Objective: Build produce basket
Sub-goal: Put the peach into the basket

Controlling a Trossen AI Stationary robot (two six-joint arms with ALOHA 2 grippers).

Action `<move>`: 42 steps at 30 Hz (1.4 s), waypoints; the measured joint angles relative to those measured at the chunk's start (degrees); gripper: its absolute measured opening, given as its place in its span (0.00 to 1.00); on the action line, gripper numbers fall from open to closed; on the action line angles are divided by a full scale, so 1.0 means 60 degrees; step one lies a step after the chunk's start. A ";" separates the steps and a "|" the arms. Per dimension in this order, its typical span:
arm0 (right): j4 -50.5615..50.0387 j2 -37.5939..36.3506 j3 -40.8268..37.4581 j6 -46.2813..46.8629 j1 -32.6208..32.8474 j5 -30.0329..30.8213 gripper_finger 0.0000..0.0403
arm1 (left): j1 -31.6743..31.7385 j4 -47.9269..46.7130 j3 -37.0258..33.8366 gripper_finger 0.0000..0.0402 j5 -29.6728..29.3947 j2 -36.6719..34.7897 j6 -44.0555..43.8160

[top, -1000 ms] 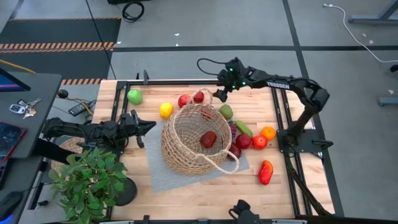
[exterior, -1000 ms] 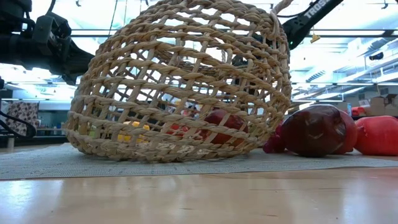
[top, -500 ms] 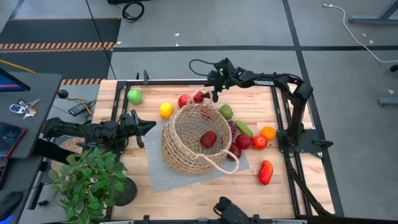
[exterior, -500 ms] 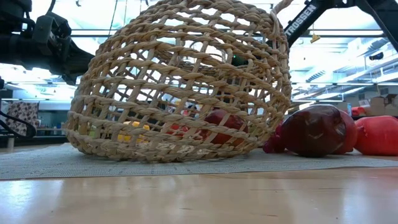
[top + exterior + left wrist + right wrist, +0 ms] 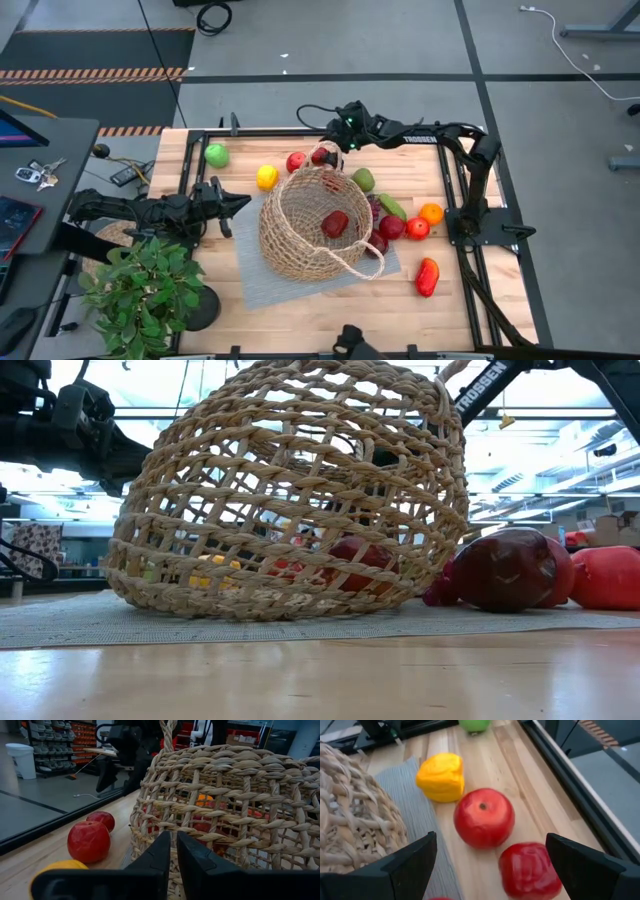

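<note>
The wicker basket [image 5: 312, 226] stands upright on a grey mat [image 5: 252, 272], with one red piece of produce [image 5: 335, 224] inside it. My right gripper [image 5: 331, 151] hangs open near the far edge. It is just above two red fruits, an apple [image 5: 484, 818] and another red one [image 5: 530, 870]; its fingers stand apart on either side of them and touch neither. A yellow fruit [image 5: 441, 776] and a green apple [image 5: 216, 155] lie further left. My left gripper [image 5: 240, 203] is shut and level, just short of the basket's left wall [image 5: 240, 795].
More produce lies right of the basket: a green pear [image 5: 363, 179], a green vegetable [image 5: 392, 207], an orange [image 5: 431, 213], red fruits [image 5: 417, 228] and a red pepper [image 5: 427, 277]. A potted plant [image 5: 140, 290] stands at the near left corner. The table's frame rail runs along the far edge.
My right gripper has moved along the far edge toward the table's left and sunk lower, tipping further downward. It now hangs over the two red fruits behind the basket and has stayed open. The basket and produce have not moved.
</note>
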 joint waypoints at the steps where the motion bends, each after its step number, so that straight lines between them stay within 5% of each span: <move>1: 0.0017 0.0000 0.0000 0.0001 0.0012 -0.0003 0.94 | 0.0002 0.0001 -0.0002 0.10 0.0000 0.0001 0.0001; 6: 0.0449 0.0288 0.0000 0.0177 0.0211 0.0002 0.94 | 0.0003 0.0000 0.0000 0.08 0.0000 0.0001 0.0001; 14: 0.0634 0.0601 -0.0011 -0.0368 0.0400 0.1373 0.94 | 0.0003 -0.0004 0.0000 0.10 0.0000 0.0001 -0.0003; 30: 0.0823 0.0617 -0.0015 -0.0636 -0.0286 0.0381 0.94 | 0.0001 -0.0004 -0.0001 0.09 0.0000 0.0001 0.0001; 42: 0.1223 0.1396 -0.0022 -0.0079 0.0126 0.1353 0.94 | 0.0003 0.0000 -0.0004 0.08 0.0000 0.0001 0.0001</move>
